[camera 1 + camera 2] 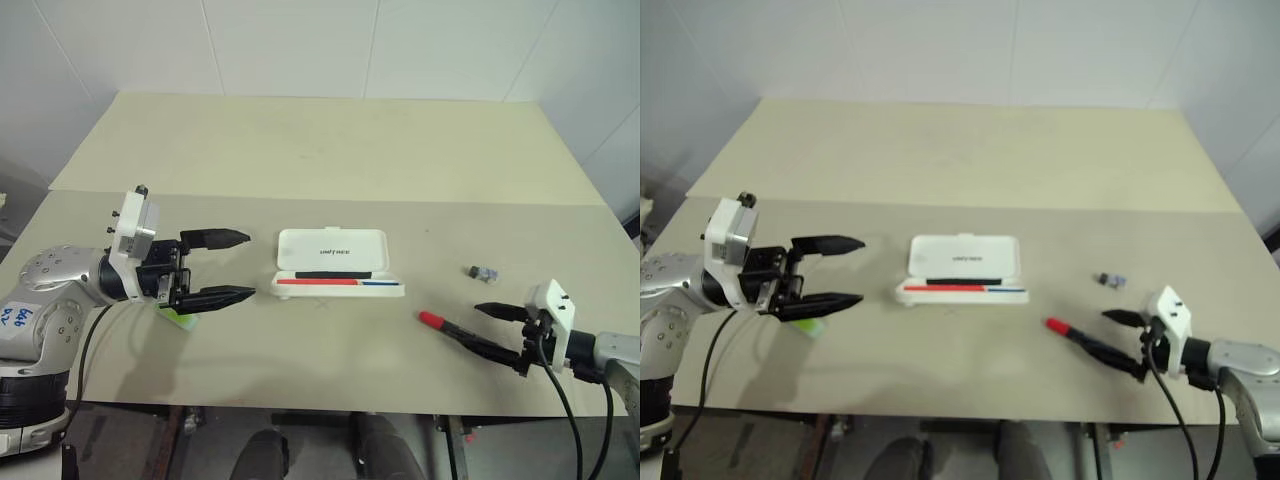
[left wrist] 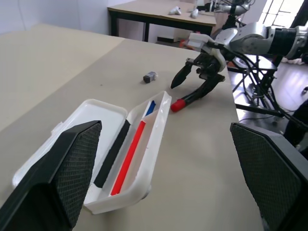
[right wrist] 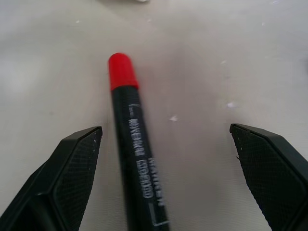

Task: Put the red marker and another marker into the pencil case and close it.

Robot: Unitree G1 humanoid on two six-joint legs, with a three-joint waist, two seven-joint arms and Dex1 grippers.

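The left gripper (image 1: pixel 232 267) hangs open, pointing at the open pencil case (image 1: pixel 335 262), a green marker (image 1: pixel 180 315) just beneath it. The open right gripper (image 1: pixel 482 326) straddles the red marker (image 1: pixel 452 329).

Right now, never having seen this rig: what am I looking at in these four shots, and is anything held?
It is a two-armed humanoid robot at a beige table. Two pictures come from its head camera, looking down over its arms; the other two come from cameras on its wrists, looking along the black fingers.

The left gripper and right gripper are both open and hold nothing.

On the table, the white pencil case lies open, with a red-and-blue stick and a black one inside. The red marker lies on the table between the right gripper's fingers, not yet gripped. The green highlighter peeks out below the left gripper. A small grey object sits beyond the right gripper.
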